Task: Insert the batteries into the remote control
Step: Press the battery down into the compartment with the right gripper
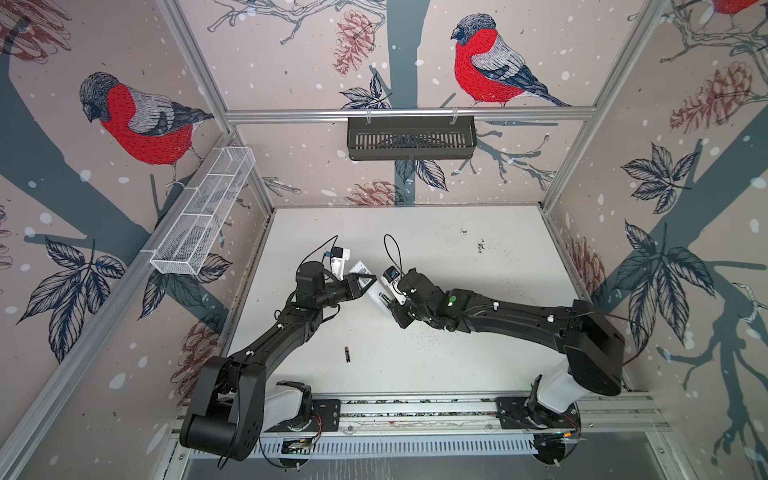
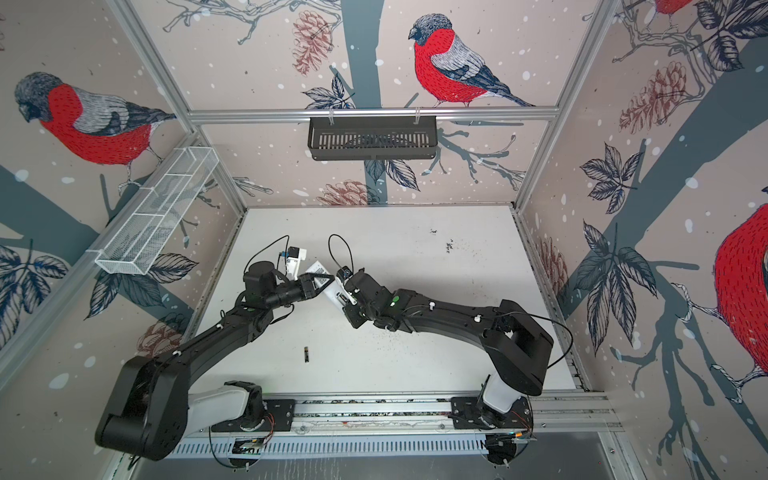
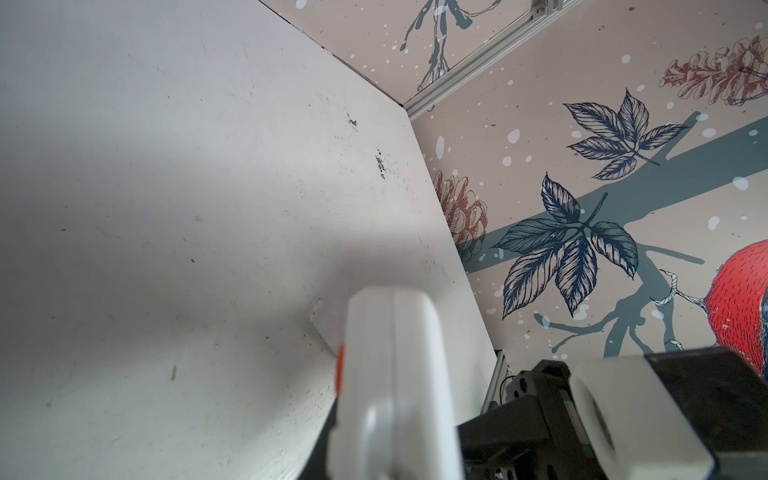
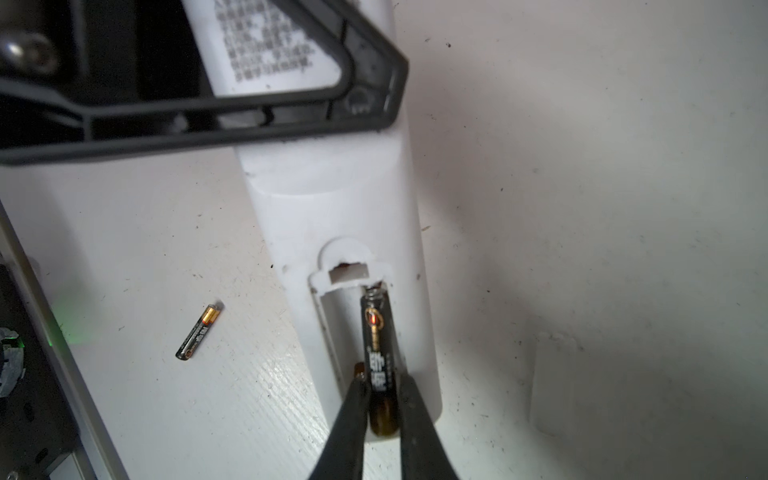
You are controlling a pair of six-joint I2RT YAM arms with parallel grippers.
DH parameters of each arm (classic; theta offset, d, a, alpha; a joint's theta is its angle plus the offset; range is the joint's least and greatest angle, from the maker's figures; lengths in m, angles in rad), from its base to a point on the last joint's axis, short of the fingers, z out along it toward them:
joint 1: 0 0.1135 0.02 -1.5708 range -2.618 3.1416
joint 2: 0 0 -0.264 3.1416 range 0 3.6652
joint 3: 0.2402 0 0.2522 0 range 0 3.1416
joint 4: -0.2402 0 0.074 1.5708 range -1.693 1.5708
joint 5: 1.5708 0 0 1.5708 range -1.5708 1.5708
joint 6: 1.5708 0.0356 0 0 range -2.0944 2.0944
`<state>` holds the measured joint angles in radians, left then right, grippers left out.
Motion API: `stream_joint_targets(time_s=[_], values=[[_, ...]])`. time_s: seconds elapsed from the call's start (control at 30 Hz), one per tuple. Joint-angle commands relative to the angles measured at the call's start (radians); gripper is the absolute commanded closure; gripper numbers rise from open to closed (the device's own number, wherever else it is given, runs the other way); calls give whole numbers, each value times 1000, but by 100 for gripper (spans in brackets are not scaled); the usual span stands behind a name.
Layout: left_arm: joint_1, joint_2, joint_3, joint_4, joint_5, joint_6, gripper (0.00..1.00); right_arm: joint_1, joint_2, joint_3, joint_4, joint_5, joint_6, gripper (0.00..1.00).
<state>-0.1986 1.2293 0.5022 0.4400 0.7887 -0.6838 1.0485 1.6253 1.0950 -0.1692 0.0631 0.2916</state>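
The white remote control (image 4: 332, 208) is held back-up and slanted above the table's middle, its battery bay uncovered (image 1: 371, 291) (image 2: 331, 292). My left gripper (image 1: 368, 281) (image 2: 323, 282) is shut on its printed end; one dark finger (image 4: 361, 104) crosses the back. In the left wrist view the remote (image 3: 395, 374) fills the jaws edge-on. My right gripper (image 4: 382, 380) (image 1: 388, 302) (image 2: 343, 300) is part open around a black battery (image 4: 376, 340). That battery lies slanted in one slot of the bay, its far end at the spring. A second battery (image 4: 199, 330) (image 1: 346, 354) (image 2: 306, 354) lies loose on the table.
A flat white piece (image 4: 557, 382) lies on the table (image 1: 457, 257) below the remote. A white wire basket (image 1: 203, 216) hangs on the left wall and a black basket (image 1: 411, 137) on the back wall. The arms' mounting rail (image 1: 415, 409) runs along the front edge.
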Motion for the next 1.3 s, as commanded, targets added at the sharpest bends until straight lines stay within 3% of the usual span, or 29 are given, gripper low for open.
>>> stream_joint_targets(time_s=[0.0,0.27,0.5,1.27], values=[[7,9,-2,64,49,-22,100,-1,5,18,-37,51,18,81],[16,32,-2,78,74,-37,100,-2,-10,22,-27,17,-2,73],[33,44,-13,108,85,-64,100,4,-34,13,-15,-26,-36,72],[48,64,-24,169,135,-110,100,19,31,62,-49,83,-41,87]])
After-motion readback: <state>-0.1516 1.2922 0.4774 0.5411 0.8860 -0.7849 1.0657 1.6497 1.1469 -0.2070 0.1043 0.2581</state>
